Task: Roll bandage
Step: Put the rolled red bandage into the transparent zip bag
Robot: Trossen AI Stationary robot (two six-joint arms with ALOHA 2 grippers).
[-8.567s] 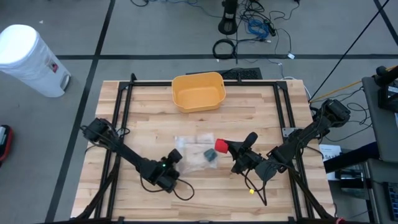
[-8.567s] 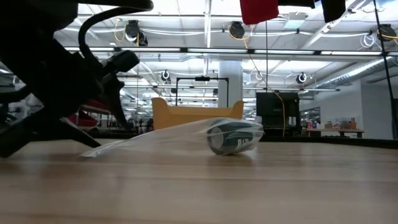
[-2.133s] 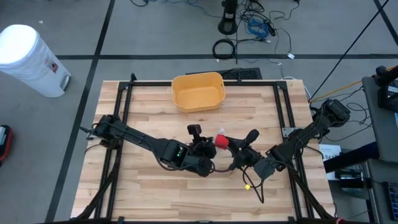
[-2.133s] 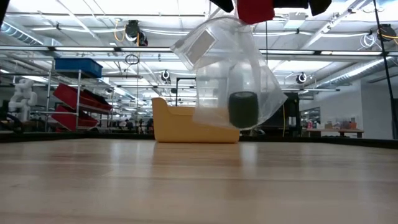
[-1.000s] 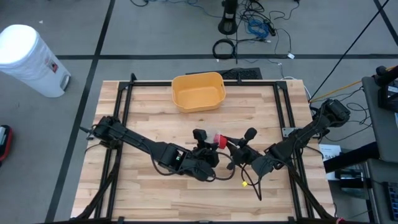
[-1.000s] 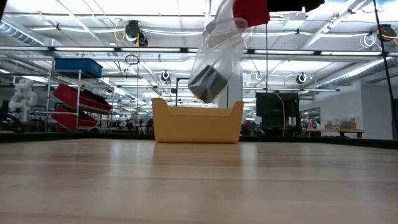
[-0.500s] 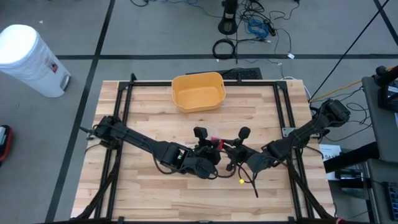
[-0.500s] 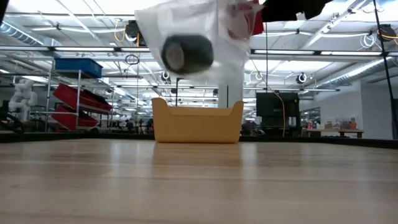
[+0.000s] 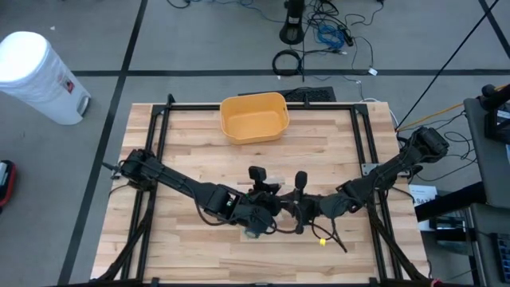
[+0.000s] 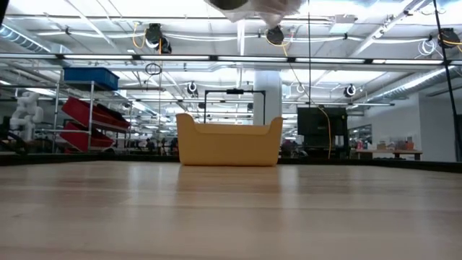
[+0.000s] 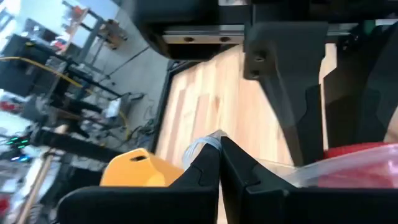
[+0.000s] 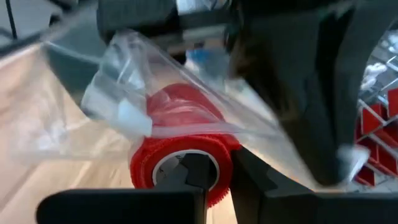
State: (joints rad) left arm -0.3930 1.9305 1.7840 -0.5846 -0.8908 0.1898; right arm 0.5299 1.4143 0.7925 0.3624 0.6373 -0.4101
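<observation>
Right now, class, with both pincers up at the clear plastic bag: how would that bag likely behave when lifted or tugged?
The clear plastic bag is creased and folded over the red bandage roll, so probably floppy. It looks thin and glossy, likely slippery and light. The roll's round shape suggests it could roll if set down.

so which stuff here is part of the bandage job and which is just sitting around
In the job:
- red bandage roll, in the right gripper
- clear plastic bag, pinched by the left gripper

Just lying about:
- yellow bin
- white container on the floor
- cables
</observation>
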